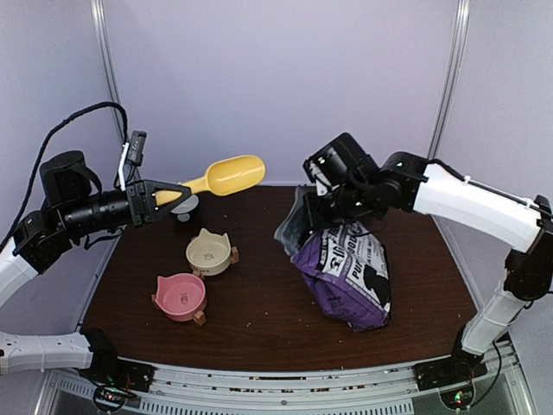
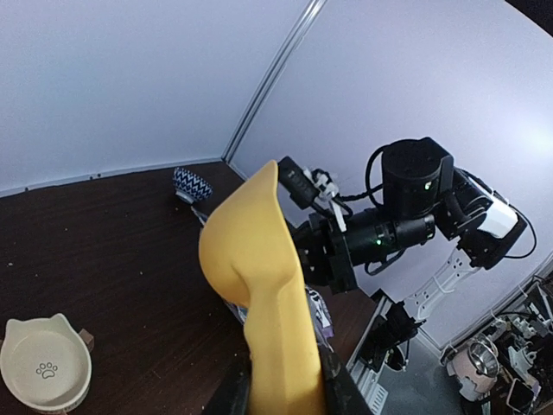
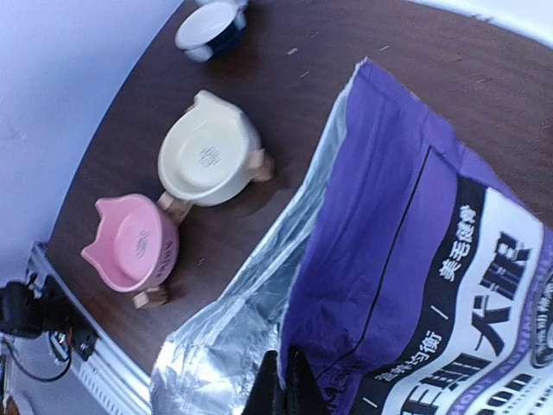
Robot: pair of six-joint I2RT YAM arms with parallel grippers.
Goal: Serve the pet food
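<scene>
My left gripper (image 1: 161, 194) is shut on the handle of a yellow scoop (image 1: 229, 176) and holds it in the air over the table's back left; the scoop also fills the left wrist view (image 2: 255, 277). My right gripper (image 1: 321, 206) is shut on the open rim of the purple-and-white bag (image 1: 350, 270), pinching the edge between its fingertips (image 3: 298, 393) and holding the silver-lined mouth (image 3: 233, 333) open. The bag slumps on the table's right half. No kibble shows; the pet food is hidden.
A cream cat-shaped bowl (image 1: 208, 252) and a pink cat-shaped bowl (image 1: 180, 296) stand empty at left centre, also in the right wrist view (image 3: 207, 151) (image 3: 134, 246). A small blue-patterned bowl (image 2: 192, 184) stands at the back. Dark wooden table (image 1: 259, 303), white walls around.
</scene>
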